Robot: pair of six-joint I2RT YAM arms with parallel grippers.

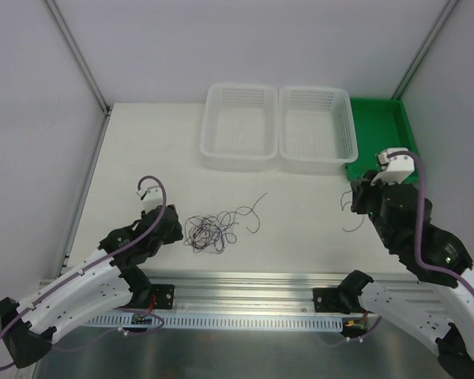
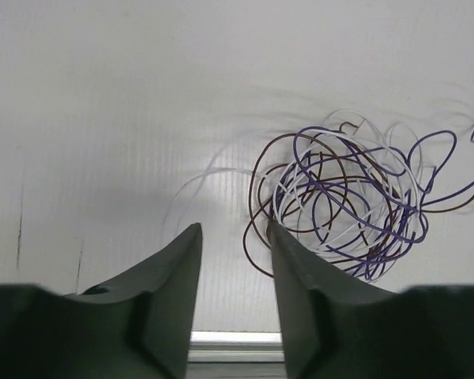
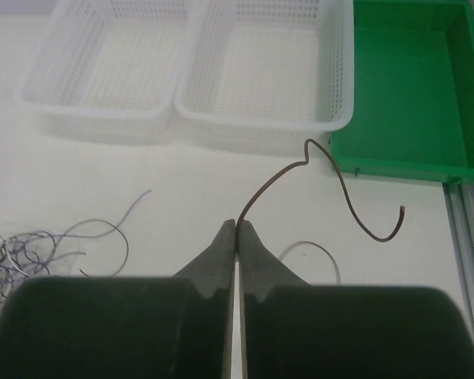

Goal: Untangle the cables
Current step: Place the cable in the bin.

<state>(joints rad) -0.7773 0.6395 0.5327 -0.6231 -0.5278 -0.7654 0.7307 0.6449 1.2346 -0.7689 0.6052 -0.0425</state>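
Cables [image 1: 209, 231]: one tangled clump on table [image 1: 300, 229], purple, brown and white strands, exact strand count hard to tell. One brown wire [image 3: 278, 177] apart at right, near tray [image 1: 379, 126]. Two white baskets [image 1: 238, 160] and one green tray at far edge. Left gripper [image 2: 233, 229] partly spread, empty, just beside clump, one finger possibly touching a brown loop. Right gripper [image 3: 237, 225] pinched tight on wire end.

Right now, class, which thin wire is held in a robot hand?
The thin brown curly wire, pinched in the shut right hand; the other purple, white and brown wires lie tangled by the open left hand.
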